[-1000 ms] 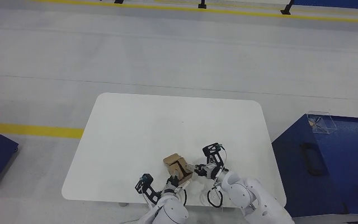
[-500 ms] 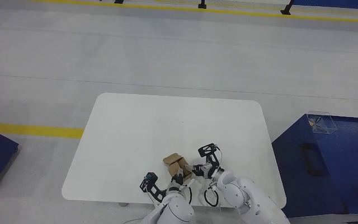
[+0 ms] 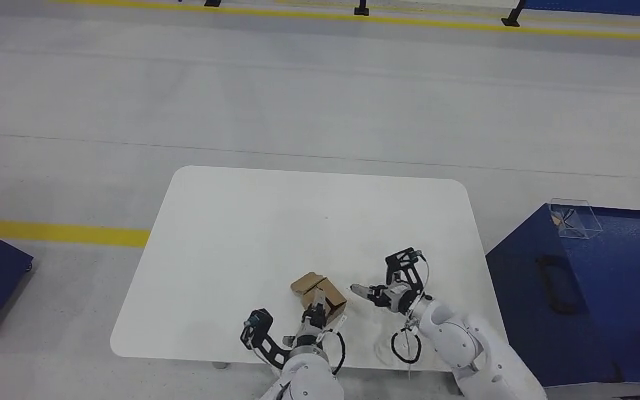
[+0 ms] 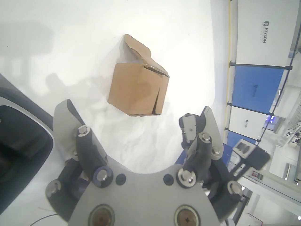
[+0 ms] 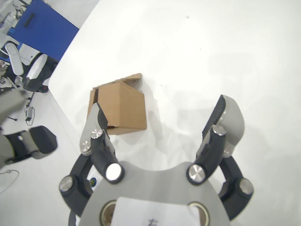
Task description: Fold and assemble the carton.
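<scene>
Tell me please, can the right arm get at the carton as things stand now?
Probably yes. The right gripper is open and faces the carton, which sits on the table just ahead of it. Nothing lies between them, so the way looks free.

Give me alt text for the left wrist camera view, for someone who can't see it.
A small brown carton sits on the white table, with one end flap standing open. The left gripper hangs open just short of it, not touching it.
</scene>
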### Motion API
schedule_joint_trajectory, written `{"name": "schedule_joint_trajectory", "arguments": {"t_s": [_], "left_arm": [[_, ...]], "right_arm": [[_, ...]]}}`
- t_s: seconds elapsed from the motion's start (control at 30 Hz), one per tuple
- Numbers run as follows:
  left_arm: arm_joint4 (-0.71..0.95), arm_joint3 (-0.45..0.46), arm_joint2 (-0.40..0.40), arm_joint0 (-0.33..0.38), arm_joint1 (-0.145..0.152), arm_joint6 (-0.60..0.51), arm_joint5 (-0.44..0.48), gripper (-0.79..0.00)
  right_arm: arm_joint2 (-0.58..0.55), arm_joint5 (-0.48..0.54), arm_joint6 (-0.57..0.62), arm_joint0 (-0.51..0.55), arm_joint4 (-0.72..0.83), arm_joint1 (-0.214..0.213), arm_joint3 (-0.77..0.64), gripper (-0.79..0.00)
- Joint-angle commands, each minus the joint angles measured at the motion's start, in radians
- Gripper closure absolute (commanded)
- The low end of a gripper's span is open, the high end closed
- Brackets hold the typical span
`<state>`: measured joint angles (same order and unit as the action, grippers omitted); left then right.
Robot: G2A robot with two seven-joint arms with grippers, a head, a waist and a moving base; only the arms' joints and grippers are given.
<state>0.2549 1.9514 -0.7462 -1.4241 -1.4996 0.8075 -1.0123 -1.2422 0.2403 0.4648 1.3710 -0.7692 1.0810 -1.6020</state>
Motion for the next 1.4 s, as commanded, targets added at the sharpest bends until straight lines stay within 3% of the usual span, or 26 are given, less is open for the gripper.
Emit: {"name": "schedule_joint_trajectory", "arguments": {"t_s": [0.0, 0.17, 0.4, 1.0, 1.37], "left_arm": [[-0.003, 0.049, -0.006, -0.020, -0.001, -0.012, 0.000, -0.785], [-0.024, 0.077, -0.020, -0.031, 0.002, -0.038, 0.003, -0.785], [-0.024, 0.077, -0.020, -0.031, 0.002, -0.038, 0.003, -0.785], [-0.024, 0.077, -0.020, -0.031, 0.002, -0.038, 0.003, -0.785], [-0.024, 0.077, -0.020, -0.031, 0.002, -0.038, 0.003, -0.785]], "right_arm": [[-0.018, 0.021, 0.043, 0.007, -0.002, -0.005, 0.013, -0.785], [-0.011, 0.052, 0.129, 0.001, 0.010, -0.008, 0.043, -0.785], [0.092, 0.028, 0.139, -0.063, 0.010, 0.014, 0.105, -0.785], [0.302, -0.196, -0.092, -0.271, -0.101, 0.104, 0.297, -0.785], [0.306, -0.248, -0.109, -0.322, -0.008, 0.136, 0.363, -0.785]]}}
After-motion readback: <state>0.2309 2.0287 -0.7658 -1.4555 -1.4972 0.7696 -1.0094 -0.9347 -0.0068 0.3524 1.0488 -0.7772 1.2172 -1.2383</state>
